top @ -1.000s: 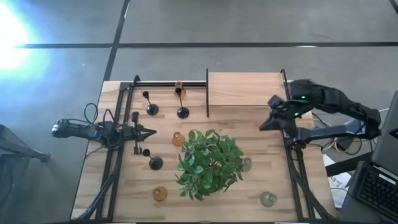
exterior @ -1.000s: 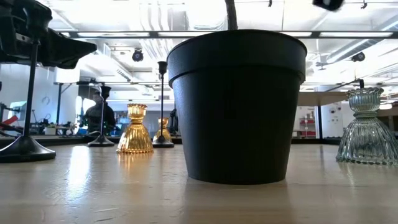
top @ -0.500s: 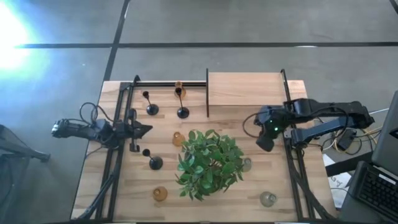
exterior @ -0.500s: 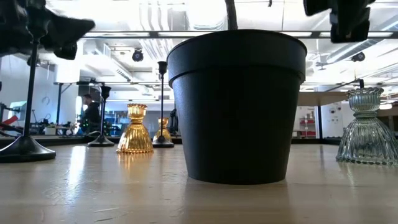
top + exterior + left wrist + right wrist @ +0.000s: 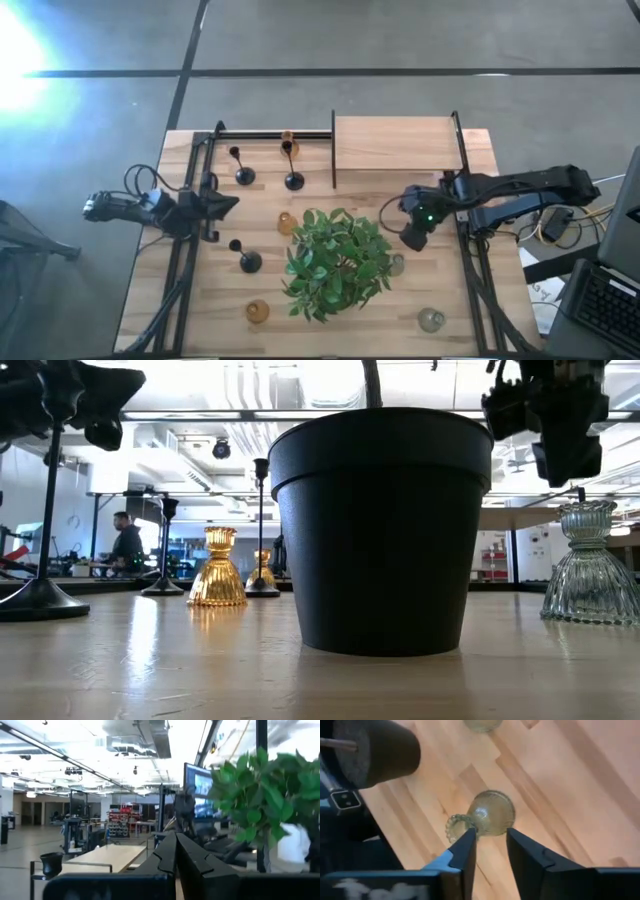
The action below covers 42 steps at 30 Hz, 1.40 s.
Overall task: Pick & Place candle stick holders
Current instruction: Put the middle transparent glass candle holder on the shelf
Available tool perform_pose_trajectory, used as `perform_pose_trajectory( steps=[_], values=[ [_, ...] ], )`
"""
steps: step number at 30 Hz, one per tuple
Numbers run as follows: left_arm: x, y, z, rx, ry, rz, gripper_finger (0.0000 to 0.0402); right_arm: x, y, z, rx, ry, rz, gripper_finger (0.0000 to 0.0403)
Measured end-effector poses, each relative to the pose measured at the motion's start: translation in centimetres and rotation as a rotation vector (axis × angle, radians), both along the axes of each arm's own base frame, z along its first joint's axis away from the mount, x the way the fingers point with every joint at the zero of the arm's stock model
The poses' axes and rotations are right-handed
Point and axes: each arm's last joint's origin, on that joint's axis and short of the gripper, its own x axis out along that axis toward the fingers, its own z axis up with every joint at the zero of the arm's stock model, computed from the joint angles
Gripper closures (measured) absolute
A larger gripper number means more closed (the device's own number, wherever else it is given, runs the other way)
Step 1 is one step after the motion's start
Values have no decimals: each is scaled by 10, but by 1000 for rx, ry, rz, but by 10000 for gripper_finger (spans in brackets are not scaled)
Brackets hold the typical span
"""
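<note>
Right gripper [image 5: 489, 849] moved over ribbed, bulbous clear glass holder [image 5: 487, 815].

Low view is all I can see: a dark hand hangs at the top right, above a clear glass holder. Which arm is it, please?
Observer: It is the right hand, beside the plant's right edge in the high view.
Operator: Are its fingers open?
Observer: Yes. The right wrist view shows them apart, with a clear holder below the gap, not gripped.
Operator: And the other arm?
Observer: The left hand is over the table's left side, fingers shut.
</note>
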Motion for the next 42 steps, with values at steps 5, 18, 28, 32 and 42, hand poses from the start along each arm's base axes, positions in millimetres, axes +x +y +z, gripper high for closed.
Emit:
perform_pose_trajectory(
  steps=[5, 18, 28, 32, 42],
  values=[
    [-3, 1, 7, -37, -79, 13, 390, 9, 1, -13, 30, 38, 18, 261],
    [-4, 2, 8, -12, -86, 38, 390, 30, 7, -39, 100, 162, 120, 226],
    [-4, 2, 8, -11, -86, 38, 390, 39, 14, -54, 90, 196, 189, 255],
    [-4, 2, 8, -11, -86, 38, 390, 44, 15, -61, 89, 203, 207, 283],
    [-4, 2, 8, -11, -87, 37, 390, 42, 14, -56, 71, 176, 227, 377]
  ],
)
